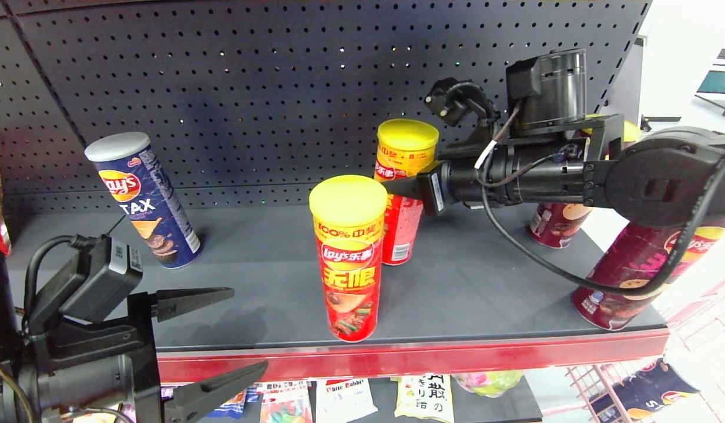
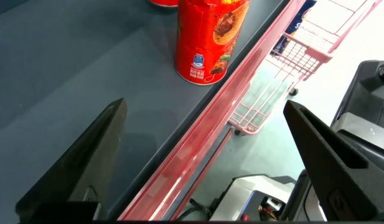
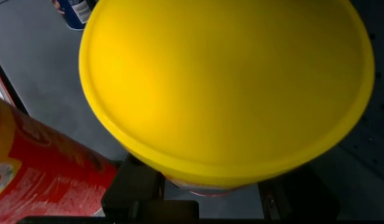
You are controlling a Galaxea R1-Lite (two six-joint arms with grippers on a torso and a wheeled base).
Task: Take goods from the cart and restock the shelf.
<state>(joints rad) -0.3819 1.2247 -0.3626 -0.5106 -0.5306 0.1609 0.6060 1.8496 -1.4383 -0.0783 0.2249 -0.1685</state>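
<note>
Red front can point(image 1: 346, 258) | blocks rear can point(image 1: 408, 136) (in R gripper point(image 1: 399, 184)) | blue can point(image 1: 145, 202) left

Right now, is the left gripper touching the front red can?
Apart. The left wrist view shows bare shelf between the open left gripper and the front red can.

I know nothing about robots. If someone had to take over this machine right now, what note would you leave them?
Left tool: open, empty, at the front edge of the shelf.
Right tool: shut on the rear red chip can, which is being lowered onto the shelf.
Shelved: front red chip can, blue chip can, rear maroon chip can, front maroon chip can.
Done: four cans are on the shelf.
Left: release the rear red can, then probably fetch more from the pink cart, where a blue package lies.
</note>
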